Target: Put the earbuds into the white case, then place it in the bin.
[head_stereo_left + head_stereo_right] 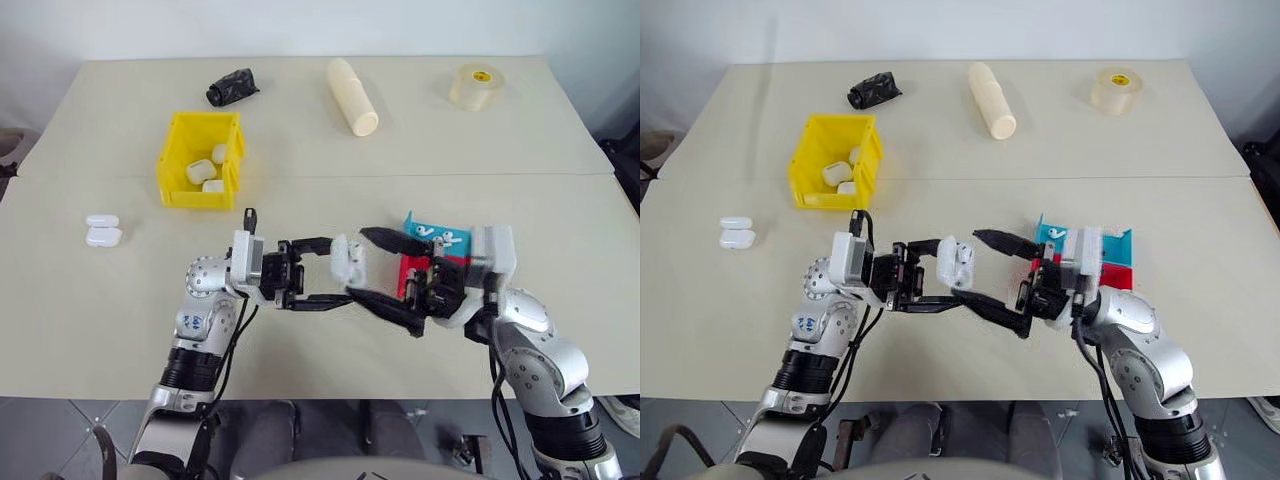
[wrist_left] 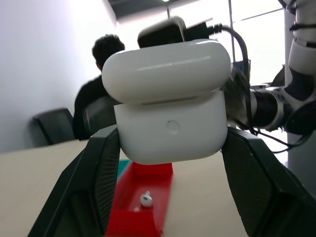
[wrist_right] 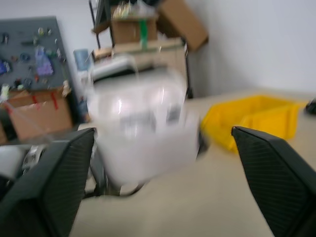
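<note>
The small glossy white rounded-rectangle earbud case [image 2: 170, 111] hangs in the air above the beige table [image 1: 330, 140], between the two arms, pinched by the left gripper [image 1: 345, 280], whose black fingers [image 2: 96, 182] are clamped on its lower body. Its lid looks up, or nearly so. The right gripper [image 1: 995, 275] faces it with its jaws spread wide to either side of the case, gripping nothing.

The case looks light and rigid, but its polished, rounded shell is probably slippery — a hold across the flat faces of the body, below the hinge line, seems safest, since a pinch on the curved corners could squirt it out. A tiny white earbud [image 2: 145, 199] lies in the red tray [image 2: 140, 192]. The bright yellow plastic bin [image 1: 202, 160] sits well apart, already holding several white cases.
</note>
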